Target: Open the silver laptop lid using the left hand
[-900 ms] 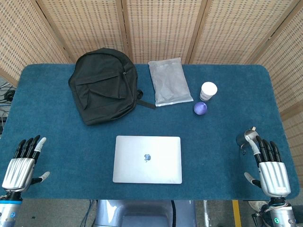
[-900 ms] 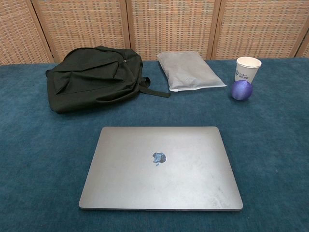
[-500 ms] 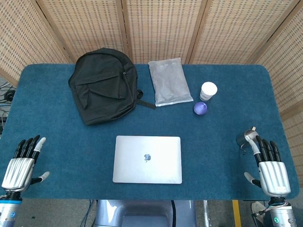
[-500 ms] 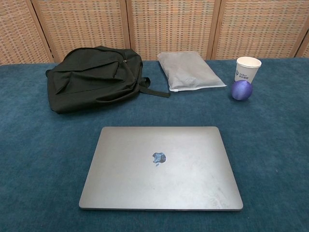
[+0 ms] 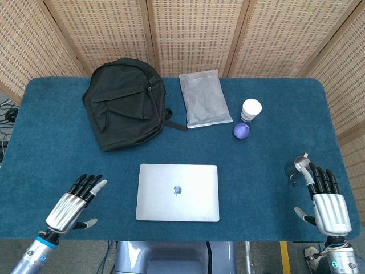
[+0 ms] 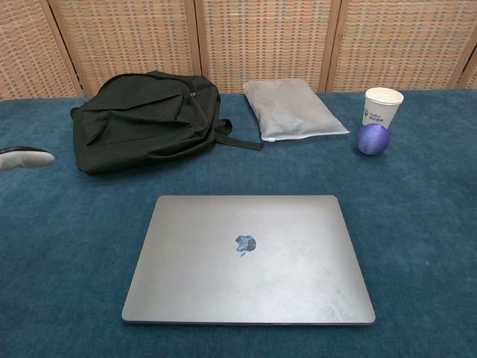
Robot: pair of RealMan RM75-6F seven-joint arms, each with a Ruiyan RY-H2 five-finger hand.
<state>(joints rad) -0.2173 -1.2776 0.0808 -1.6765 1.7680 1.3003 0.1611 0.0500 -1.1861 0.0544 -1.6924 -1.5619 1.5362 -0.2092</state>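
The silver laptop (image 5: 177, 192) is lying closed at the near centre of the table (image 5: 51, 131), lid not yet lifted. The left hand (image 5: 73, 203) is hovering beside its left edge, released, fingers apart, holding nothing. The right hand (image 5: 326, 202) is sitting idle far right, also released. Fingertips should be catching the front lip and lifting slowly so the base doesn't rise. An apple logo (image 6: 244, 244) is showing; the paper cup (image 6: 381, 106) print is too small to read

Laptop (image 5: 177, 192) shut; left hand (image 5: 73, 204) open beside it.
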